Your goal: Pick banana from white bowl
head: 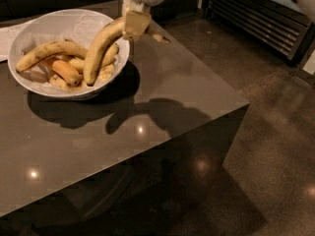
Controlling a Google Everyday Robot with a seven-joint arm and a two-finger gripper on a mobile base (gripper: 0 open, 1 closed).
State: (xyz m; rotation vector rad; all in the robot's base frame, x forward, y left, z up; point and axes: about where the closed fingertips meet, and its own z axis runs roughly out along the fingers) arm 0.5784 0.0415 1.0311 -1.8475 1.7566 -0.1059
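Observation:
The white bowl (34,31) stands at the back left of the dark table, lined with crinkled white paper. My gripper (135,23) hangs over the bowl's right rim and is shut on the upper end of the long, curved yellow banana (98,50). The banana slants down to the left, its lower tip hanging above the other fruit in the bowl. A second long banana (49,50) with brown speckles lies across the bowl's left side. Short stubby bananas (66,72) lie beneath.
The dark glossy table (162,97) has its right edge and front corner close by. A white sheet (6,38) lies at the far left behind the bowl. A slatted dark unit (261,18) stands on the floor at the back right.

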